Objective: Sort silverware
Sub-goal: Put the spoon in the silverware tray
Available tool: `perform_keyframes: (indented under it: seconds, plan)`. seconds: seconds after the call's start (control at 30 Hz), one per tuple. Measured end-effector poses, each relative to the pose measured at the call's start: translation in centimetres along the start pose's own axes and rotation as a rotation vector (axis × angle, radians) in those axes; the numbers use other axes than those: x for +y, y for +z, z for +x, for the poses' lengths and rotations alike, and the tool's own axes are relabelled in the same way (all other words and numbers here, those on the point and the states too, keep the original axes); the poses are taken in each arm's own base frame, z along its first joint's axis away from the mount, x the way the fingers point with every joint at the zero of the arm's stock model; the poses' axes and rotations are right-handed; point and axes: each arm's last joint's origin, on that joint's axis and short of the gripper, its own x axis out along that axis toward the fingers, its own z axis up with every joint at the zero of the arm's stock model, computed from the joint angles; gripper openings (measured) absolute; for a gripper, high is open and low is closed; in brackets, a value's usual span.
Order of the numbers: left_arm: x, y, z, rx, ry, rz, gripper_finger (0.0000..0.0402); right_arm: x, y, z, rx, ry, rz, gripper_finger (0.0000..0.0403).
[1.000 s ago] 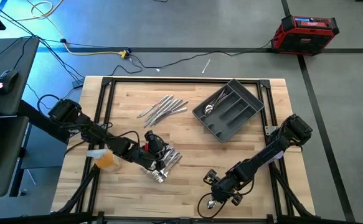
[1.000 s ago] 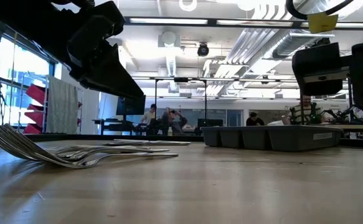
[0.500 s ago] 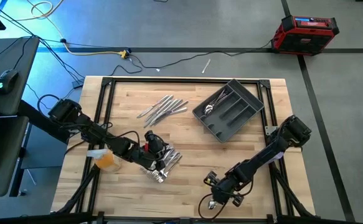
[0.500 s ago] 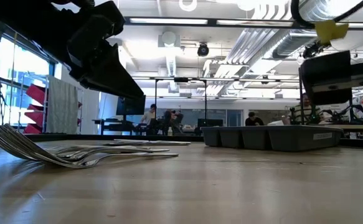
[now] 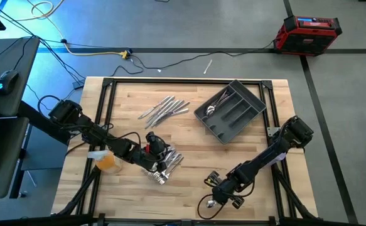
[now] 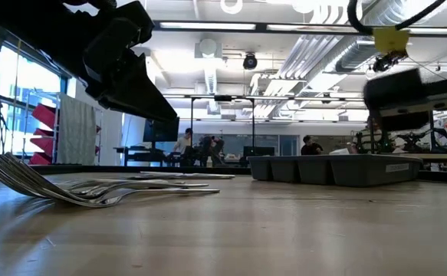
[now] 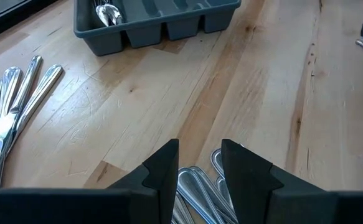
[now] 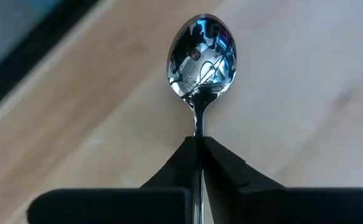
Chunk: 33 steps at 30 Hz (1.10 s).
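A spoon [image 8: 201,56] sticks out ahead of the right tool [image 8: 198,146], pinched by its handle at the table's [image 5: 189,135] near edge. The left tool [image 7: 197,165], narrowly parted and holding nothing, hovers over piled silverware [image 7: 203,196].

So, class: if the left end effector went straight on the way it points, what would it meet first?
Probably bare table first, then the grey tray; the left end effector hovers over forks. Depth is unclear.
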Motion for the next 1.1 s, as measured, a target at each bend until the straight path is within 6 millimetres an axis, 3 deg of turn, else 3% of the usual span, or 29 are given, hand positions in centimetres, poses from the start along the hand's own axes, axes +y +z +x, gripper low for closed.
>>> perform_keyframes:
  seconds: [0.17, 0.33, 0.5, 0.63, 0.83, 0.93, 1.1]
  plan:
    - [0.0, 0.0, 0.0, 0.0, 0.0, 0.0, 0.0104, -1.8, -0.3, -1.4, 0.004, -0.07, 0.018, 0.0001]
    - [0.0, 0.0, 0.0, 0.0, 0.0, 0.0, 0.0103, -4.6, -1.3, -6.4, 0.038, -0.225, -0.016, 0.0]
    - [0.0, 0.0, 0.0, -0.001, 0.0, 0.0, 0.0104, -9.8, -5.0, -12.4, 0.148, -0.362, -0.042, 0.0]
    - [0.0, 0.0, 0.0, -0.003, 0.0, -0.001, 0.0104, -15.2, -9.4, -15.3, 0.206, -0.372, -0.057, 0.0]
    - [0.0, 0.0, 0.0, -0.004, 0.001, 0.0, 0.0104, -21.7, -16.4, -16.9, 0.309, -0.392, -0.087, 0.0]
    - [0.0, 0.0, 0.0, -0.003, 0.001, 0.001, 0.0104, -23.6, -19.0, -16.9, 0.309, -0.389, -0.066, 0.0]
    - [0.1, -0.1, 0.0, -0.002, 0.02, 0.009, 0.0103, -25.4, -21.5, -16.1, 0.331, -0.368, -0.073, 0.0]
